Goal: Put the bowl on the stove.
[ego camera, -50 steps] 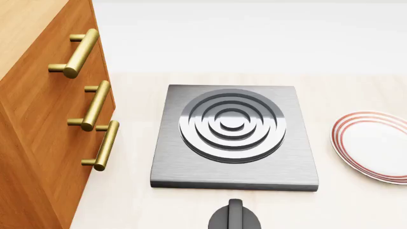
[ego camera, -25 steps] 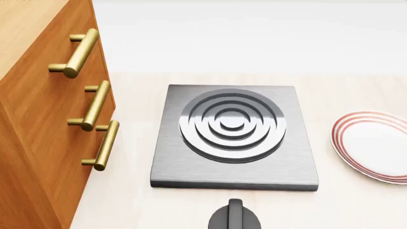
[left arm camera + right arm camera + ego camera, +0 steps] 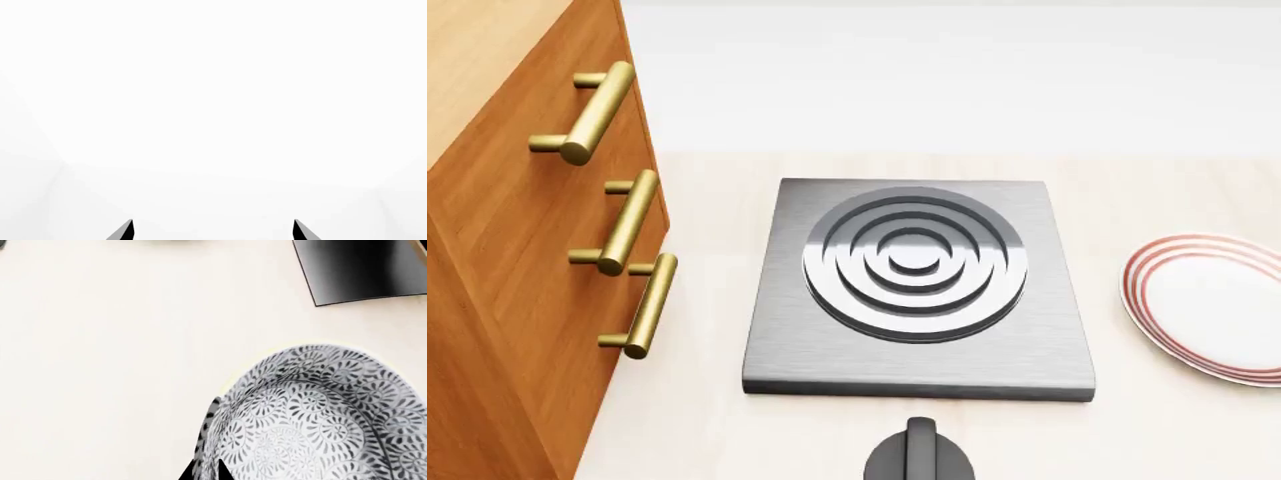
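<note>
Under my right wrist camera, the deep round white bowl with the fine grey floral pattern [image 3: 313, 415] fills the lower part of that view. It sits on the pale cream surface [image 3: 120, 365], and a corner of the flat square dark grey metal stove [image 3: 360, 270] lies a little beyond it, apart from its rim. The bowl is not on the stove. Two dark fingertips of my right end effector [image 3: 208, 467] show at the bowl's near rim, seemingly touching it. I see the two tips close together, but I cannot tell whether this end effector has hold of the bowl.

From my head camera the stove [image 3: 918, 290] lies flat in the middle of the surface [image 3: 1174, 420], its raised concentric burner rings bare. The bowl is out of that view. A small black round knob [image 3: 920, 455] stands just in front of the stove. A flat white plate with red rim rings [image 3: 1214, 308] rests to the stove's right, apart from it. A brown wooden cabinet [image 3: 507, 300] with brass bar handles [image 3: 627, 220] stands to its left.

My left end effector [image 3: 213, 231] shows two dark fingertips [image 3: 123, 231] set well apart, with nothing between them, against a blank white background.
</note>
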Controlling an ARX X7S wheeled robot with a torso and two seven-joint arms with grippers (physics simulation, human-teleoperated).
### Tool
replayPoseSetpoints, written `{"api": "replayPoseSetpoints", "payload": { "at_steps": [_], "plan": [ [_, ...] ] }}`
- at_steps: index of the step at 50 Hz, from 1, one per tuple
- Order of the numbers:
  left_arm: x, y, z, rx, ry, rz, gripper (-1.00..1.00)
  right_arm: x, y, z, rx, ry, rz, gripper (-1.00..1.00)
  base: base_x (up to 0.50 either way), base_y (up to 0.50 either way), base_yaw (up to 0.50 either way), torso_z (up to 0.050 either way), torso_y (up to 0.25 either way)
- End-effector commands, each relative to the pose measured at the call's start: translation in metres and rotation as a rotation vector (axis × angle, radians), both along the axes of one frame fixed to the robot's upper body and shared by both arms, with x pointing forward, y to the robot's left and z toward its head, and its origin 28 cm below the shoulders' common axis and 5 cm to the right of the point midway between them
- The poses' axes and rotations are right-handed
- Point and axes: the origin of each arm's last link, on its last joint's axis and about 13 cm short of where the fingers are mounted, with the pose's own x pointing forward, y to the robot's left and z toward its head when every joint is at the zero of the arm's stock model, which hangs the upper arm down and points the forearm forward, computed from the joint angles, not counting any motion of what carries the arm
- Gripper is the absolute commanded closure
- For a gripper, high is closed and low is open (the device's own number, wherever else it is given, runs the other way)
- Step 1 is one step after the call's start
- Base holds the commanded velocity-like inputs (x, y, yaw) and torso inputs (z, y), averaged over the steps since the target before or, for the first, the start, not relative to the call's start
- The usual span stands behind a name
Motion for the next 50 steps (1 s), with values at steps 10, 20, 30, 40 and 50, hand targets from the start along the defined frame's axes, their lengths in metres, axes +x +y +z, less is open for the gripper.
{"api": "replayPoseSetpoints", "payload": {
  "at_steps": [10, 20, 30, 40, 50],
  "plan": [
    [0.001, 0.001, -0.001, -0.006, 0.001, 0.002, -1.0, 0.03, 0.01, 0.052, -0.057, -0.093, 0.15, 1.0, 0.0, 0.0, 0.0, 0.0, 0.0],
    [0.001, 0.0, -0.001, -0.009, 0.002, -0.001, -1.0, 0.057, 0.021, 0.097, -0.126, -0.17, 0.27, 1.0, 0.0, 0.0, 0.0, 0.0, 0.0],
    [0.002, 0.001, -0.002, -0.011, 0.003, -0.001, -1.0, 0.092, 0.046, 0.138, -0.222, -0.245, 0.453, 1.0, 0.0, 0.0, 0.0, 0.0, 0.0],
    [0.001, 0.001, -0.001, -0.008, 0.002, -0.001, -1.0, 0.133, 0.08, 0.174, -0.285, -0.369, 0.598, 1.0, 0.0, 0.0, 0.0, 0.0, 0.0],
    [0.001, 0.001, -0.001, -0.01, 0.001, 0.001, -1.0, 0.157, 0.101, 0.189, -0.305, -0.4, 0.682, 1.0, 0.0, 0.0, 0.0, 0.0, 0.0]
  ]
}}
